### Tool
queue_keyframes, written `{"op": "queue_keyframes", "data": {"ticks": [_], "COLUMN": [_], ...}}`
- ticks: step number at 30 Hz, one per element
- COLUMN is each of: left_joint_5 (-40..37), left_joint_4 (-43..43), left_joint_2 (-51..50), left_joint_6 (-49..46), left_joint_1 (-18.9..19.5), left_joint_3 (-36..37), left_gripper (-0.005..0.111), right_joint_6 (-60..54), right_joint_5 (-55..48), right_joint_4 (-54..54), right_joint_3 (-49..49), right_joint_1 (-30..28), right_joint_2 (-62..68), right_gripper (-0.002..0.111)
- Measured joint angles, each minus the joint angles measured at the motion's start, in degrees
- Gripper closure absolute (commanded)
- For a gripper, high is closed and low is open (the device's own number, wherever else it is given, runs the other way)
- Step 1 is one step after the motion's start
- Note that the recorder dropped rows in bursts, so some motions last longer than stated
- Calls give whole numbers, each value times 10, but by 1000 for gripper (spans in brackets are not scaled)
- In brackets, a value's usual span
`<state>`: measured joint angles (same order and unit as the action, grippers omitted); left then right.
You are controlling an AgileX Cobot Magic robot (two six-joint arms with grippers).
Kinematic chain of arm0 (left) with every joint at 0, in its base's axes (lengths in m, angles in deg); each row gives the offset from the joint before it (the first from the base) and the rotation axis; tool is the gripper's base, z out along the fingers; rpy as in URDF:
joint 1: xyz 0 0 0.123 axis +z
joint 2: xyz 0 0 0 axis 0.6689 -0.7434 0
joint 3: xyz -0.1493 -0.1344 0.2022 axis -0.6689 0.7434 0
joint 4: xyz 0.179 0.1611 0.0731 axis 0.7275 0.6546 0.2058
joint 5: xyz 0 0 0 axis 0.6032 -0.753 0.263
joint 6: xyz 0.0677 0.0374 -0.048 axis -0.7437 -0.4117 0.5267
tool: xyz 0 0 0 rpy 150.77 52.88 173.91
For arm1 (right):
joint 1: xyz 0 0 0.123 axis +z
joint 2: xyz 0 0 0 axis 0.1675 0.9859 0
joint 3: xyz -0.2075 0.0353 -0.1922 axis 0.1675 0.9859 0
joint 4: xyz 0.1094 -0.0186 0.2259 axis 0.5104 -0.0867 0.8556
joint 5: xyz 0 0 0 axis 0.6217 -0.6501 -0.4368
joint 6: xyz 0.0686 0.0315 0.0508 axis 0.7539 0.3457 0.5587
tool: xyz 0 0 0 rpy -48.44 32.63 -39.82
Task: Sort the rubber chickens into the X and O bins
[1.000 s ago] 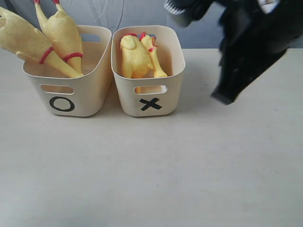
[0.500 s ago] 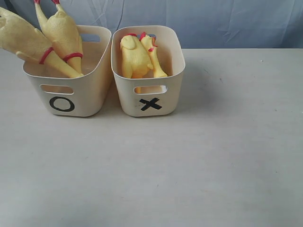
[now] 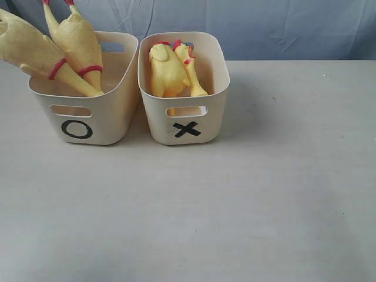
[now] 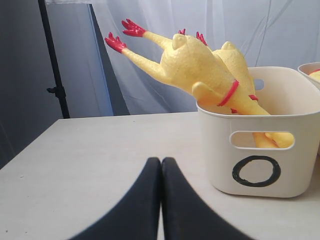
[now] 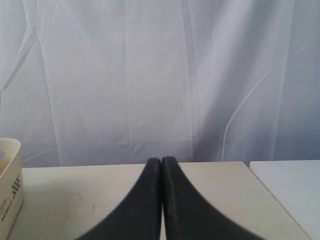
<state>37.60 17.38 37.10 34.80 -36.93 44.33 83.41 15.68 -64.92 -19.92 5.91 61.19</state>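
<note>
Two yellow chickens (image 3: 76, 38) lean neck-down in the O bin (image 3: 111, 120), red feet up; left gripper (image 4: 161, 167), right gripper (image 5: 161, 167) pressed together

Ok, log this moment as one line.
O bin: two chickens, feet up | X bin: chickens inside | left fingers: shut, empty | right fingers: shut, empty

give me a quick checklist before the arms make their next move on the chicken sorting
1. O bin upright on the table: ok.
2. X bin upright, right beside the O bin: ok.
3. O-bin chickens lean far out over the rim; whether they will stay put: cannot tell.
4. X-bin chickens rest inside the bin: ok.
5. left gripper shut, holding nothing: ok.
6. right gripper shut, holding nothing: ok.
</note>
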Motion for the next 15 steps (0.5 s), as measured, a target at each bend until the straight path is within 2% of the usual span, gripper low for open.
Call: {"op": "queue_keyframes", "data": {"ticks": [7,15], "left_joint_5": [0,0], "left_joint_4": [0,0], "left_joint_2": [0,0], "left_joint_6": [0,0], "left_joint_1": [0,0], "left_joint_3": [0,0], "left_gripper": [107,107], "right_joint_6": [21,24], "right_joint_5": [58,66], "right_joint_4": [81,85], "right_joint_3": [148,227], "right_joint_1": [0,3], "right_joint_2": [-93,-106], "right_gripper": [109,109]}}
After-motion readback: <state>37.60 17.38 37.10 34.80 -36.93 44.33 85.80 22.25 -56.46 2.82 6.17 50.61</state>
